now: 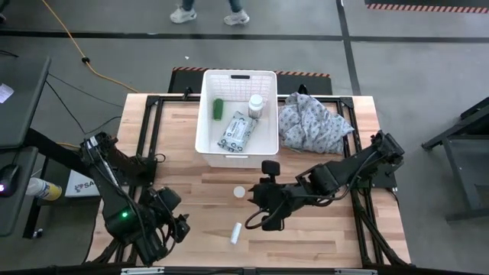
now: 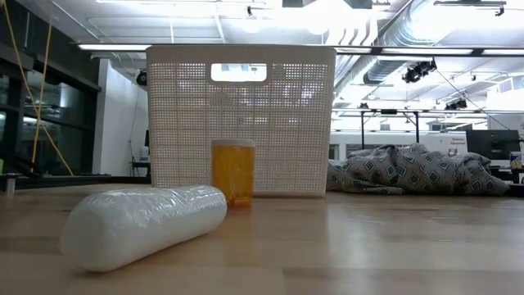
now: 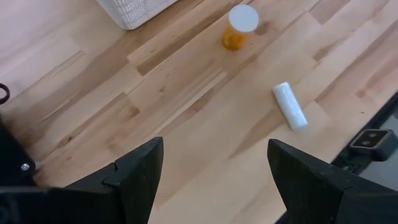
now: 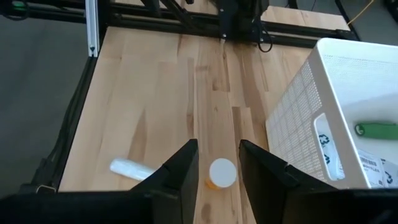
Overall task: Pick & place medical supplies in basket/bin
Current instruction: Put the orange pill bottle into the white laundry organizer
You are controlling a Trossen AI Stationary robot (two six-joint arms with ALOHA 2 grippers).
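Note:
The white lattice bin stands at the far middle of the table. In it lie a green cylinder, a white bottle and a grey-green wipes packet. In front of the bin an orange pill bottle with a white cap stands upright on its base. Nearer, a small white tube lies on its side. My right gripper hangs above the table just right of the pill bottle, fingers a little apart and holding nothing. My left gripper is wide open over the near left.
A crumpled grey patterned cloth lies right of the bin. Black frame rails run along the table's edges. Bare wood lies between my left gripper and the two loose items. A person's feet show on the floor beyond.

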